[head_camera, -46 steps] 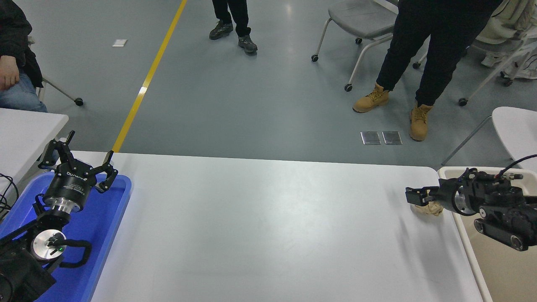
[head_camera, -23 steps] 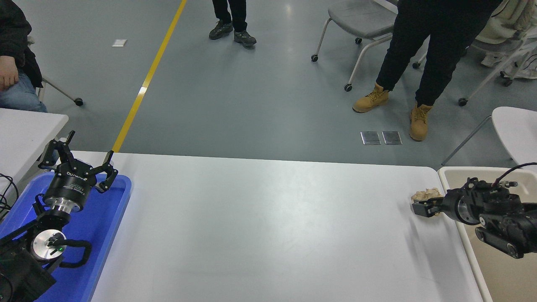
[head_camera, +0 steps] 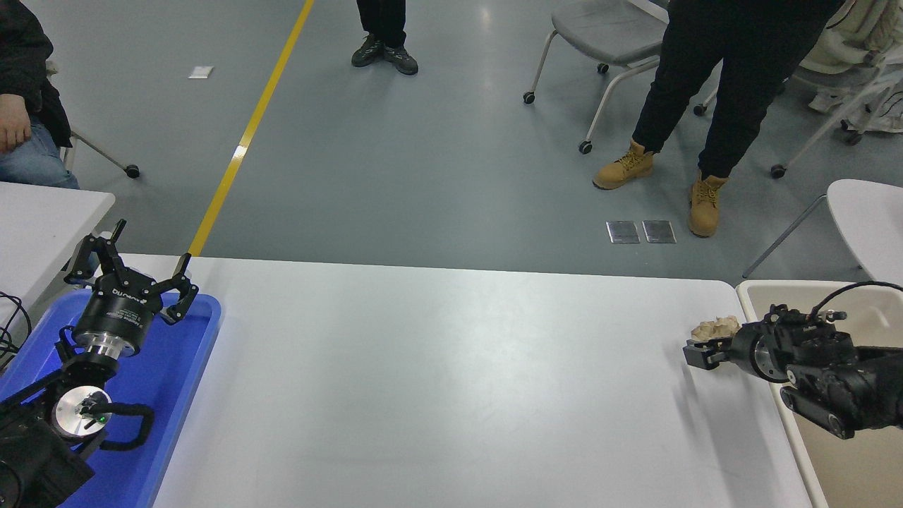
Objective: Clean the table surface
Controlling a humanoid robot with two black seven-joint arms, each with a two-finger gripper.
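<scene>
The table surface (head_camera: pixel 437 381) is a wide white-grey tabletop that fills the lower picture. My right gripper (head_camera: pixel 698 353) comes in from the right edge and sits low over the table's far right end. It is open, with a crumpled beige cloth (head_camera: pixel 716 328) just beyond its fingertips, touching the table. My left gripper (head_camera: pixel 141 261) is open and parked over the blue tray (head_camera: pixel 190 367) at the lower left.
A beige bin (head_camera: pixel 751 293) stands against the table's right edge, under my right arm. A smaller white table corner (head_camera: pixel 49 212) is at the left. People stand and sit beyond the far edge, with wheeled chairs (head_camera: pixel 607 35) behind.
The cloth went from the near side of my right gripper to its far side, as the gripper shifted toward me. In the last half second the arm sank slightly. The left arm has not moved.
</scene>
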